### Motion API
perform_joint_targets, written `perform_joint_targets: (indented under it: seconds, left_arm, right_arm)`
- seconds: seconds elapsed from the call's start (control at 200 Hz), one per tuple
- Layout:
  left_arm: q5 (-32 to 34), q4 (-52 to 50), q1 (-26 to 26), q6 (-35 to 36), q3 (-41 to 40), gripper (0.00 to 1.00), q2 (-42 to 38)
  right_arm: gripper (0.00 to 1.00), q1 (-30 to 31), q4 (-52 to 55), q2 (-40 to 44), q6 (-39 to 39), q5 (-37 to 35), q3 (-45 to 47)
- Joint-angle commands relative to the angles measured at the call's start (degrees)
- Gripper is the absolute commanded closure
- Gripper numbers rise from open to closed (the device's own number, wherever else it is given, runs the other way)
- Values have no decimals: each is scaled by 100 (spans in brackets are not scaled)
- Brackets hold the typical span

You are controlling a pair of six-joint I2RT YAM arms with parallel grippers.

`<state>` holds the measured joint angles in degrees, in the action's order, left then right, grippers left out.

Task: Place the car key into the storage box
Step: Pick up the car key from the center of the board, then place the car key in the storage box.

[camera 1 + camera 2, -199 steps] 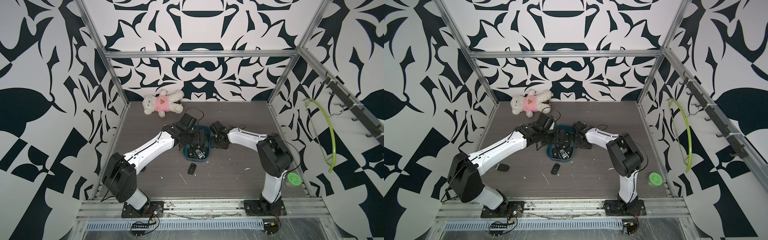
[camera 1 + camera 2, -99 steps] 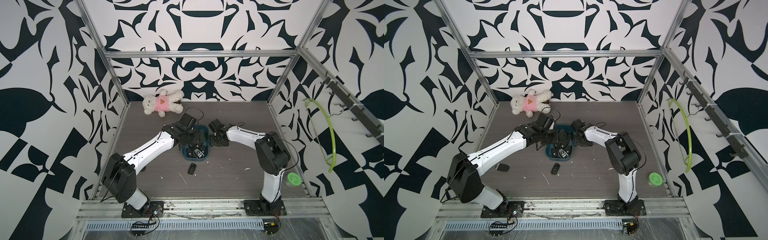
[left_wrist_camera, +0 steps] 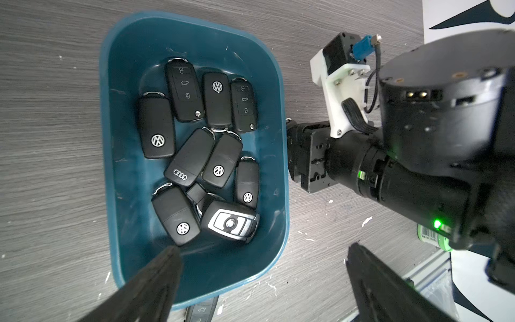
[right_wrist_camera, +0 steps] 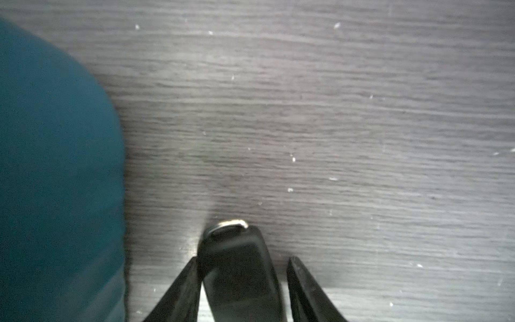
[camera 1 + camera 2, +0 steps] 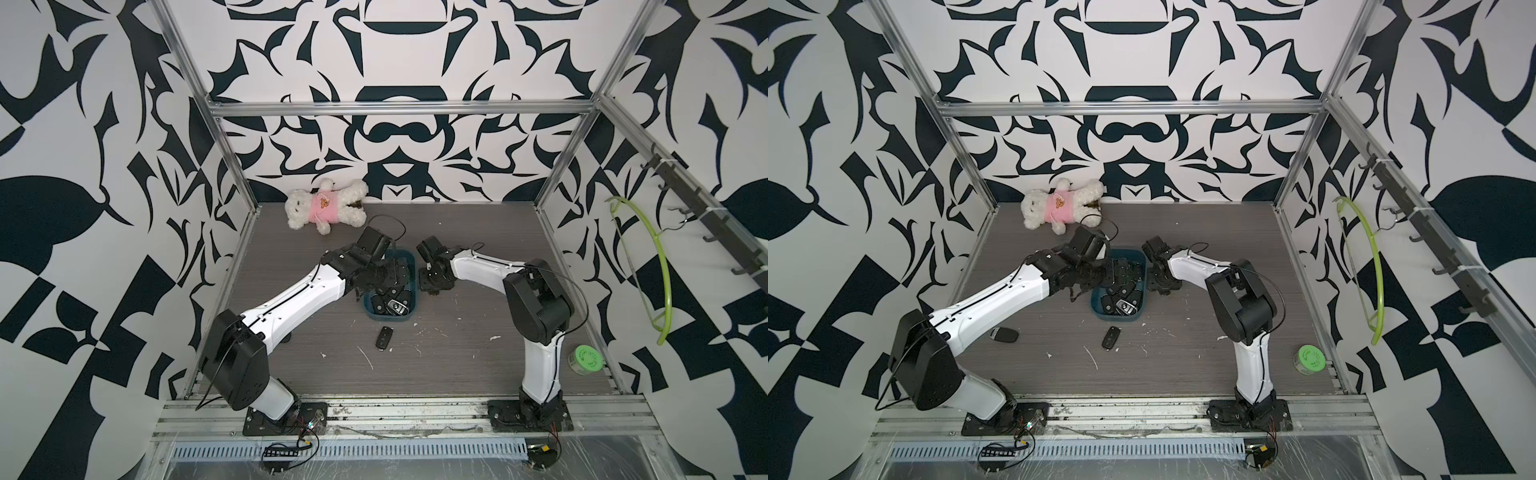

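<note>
Your right arm (image 5: 482, 270) has edged slightly toward the storage box (image 3: 122, 117); the left arm (image 5: 299, 299) stays put. Below your wide-open left gripper (image 3: 263, 249), boxed keys (image 3: 192, 161) show VW and Audi badges. Your right gripper (image 4: 242, 259), beside the box, straddles the car key (image 4: 237, 251) unclamped: one finger touches, the other stands apart.

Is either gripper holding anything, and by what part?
Nothing yet. The right gripper straddles the car key, one finger touching its side; the left gripper hangs open, empty.
</note>
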<state>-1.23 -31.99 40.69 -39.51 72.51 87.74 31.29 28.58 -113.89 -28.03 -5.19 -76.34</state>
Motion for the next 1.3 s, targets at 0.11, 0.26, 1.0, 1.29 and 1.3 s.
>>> perform_joint_targets:
  seconds: [0.11, 0.26, 1.0, 1.29, 1.3]
  left_arm:
    - [27, -5, -8, -18, -69, 1, -117]
    - [55, -17, -1, -22, -57, 1, -111]
    - [1278, -150, -348, -606, -515, 1, -910]
    - [1325, -203, -415, -648, -650, 1, -1088]
    - [1325, -209, -420, -653, -650, 1, -1092]
  right_arm:
    - [63, -32, 89, 38, -35, 133, 230]
    - [67, -35, 214, 252, -133, 20, 194]
    - [68, 674, 1282, 830, -229, -87, -1487]
    - [68, 1139, 1573, -29, -355, -86, -2228]
    - [68, 1149, 1583, -53, -362, -94, -2245]
